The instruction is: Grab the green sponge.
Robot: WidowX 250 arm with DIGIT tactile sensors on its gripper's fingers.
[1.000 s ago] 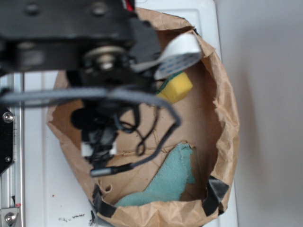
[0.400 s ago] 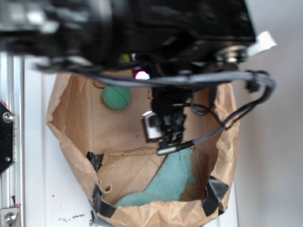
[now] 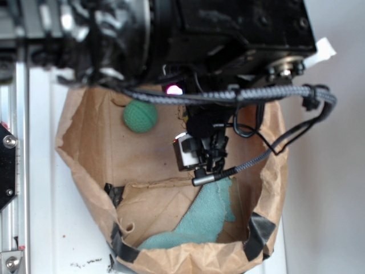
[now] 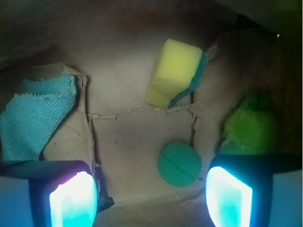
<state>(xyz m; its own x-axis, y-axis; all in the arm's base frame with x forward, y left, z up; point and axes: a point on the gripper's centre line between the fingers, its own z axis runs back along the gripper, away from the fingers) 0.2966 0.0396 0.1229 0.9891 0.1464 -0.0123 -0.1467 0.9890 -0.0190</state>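
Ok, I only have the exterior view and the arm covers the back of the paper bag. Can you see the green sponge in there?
Observer: Yes. In the wrist view the green sponge lies on the floor of the paper bag, yellow foam up, with its green layer along the right edge.
Operator: Is the pincer on it?
Observer: No. The pincer is open and empty, and the sponge lies clear of both fingers, further up in the wrist view.
Operator: Anything crowding it?
Observer: A fuzzy lime-green plush sits to the sponge's right, close to the right-hand finger in that view.
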